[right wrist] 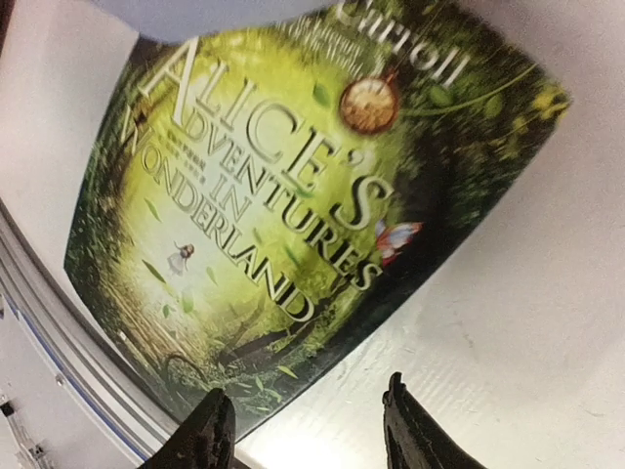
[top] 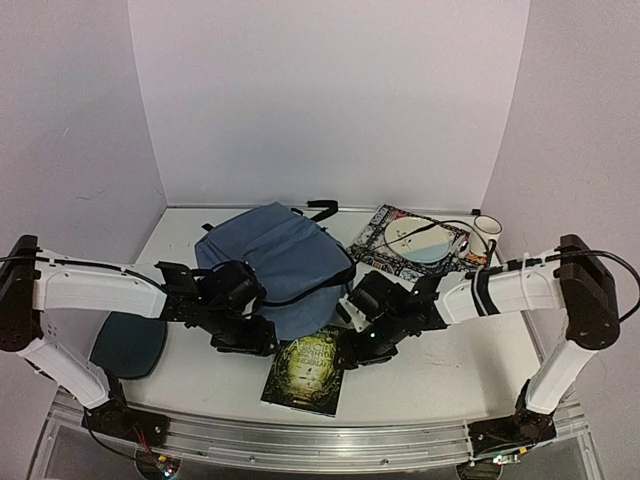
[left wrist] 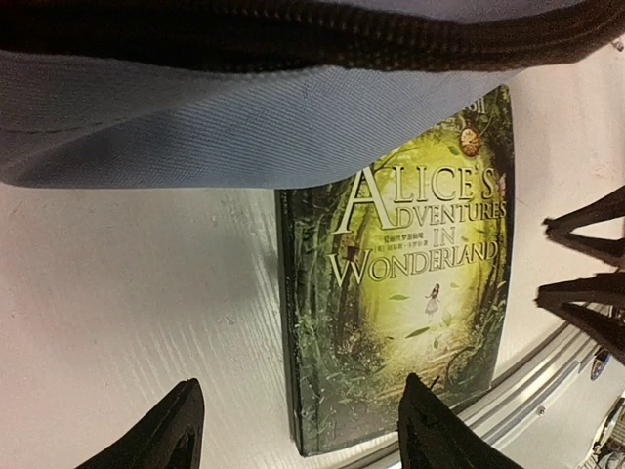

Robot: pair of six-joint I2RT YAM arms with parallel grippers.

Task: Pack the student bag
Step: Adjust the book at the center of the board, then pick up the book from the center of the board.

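Both released, left gripper (left wrist: 301, 383) and right gripper (right wrist: 307, 385) hover over white table (top: 450, 372) between pale lilac walls (top: 320, 100).

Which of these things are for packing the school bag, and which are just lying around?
For the job: soft slate-blue fabric backpack; green-covered book, Alice's Adventures in Wonderland, probably going in.
Just lying about for now: dark teal rounded-square pad; black-and-white patterned square mat; white mug.

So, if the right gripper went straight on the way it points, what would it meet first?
Most likely the Alice's Adventures in Wonderland book, near its lower edge. The open fingers of the right gripper frame that edge and some bare table. Depth is unclear.
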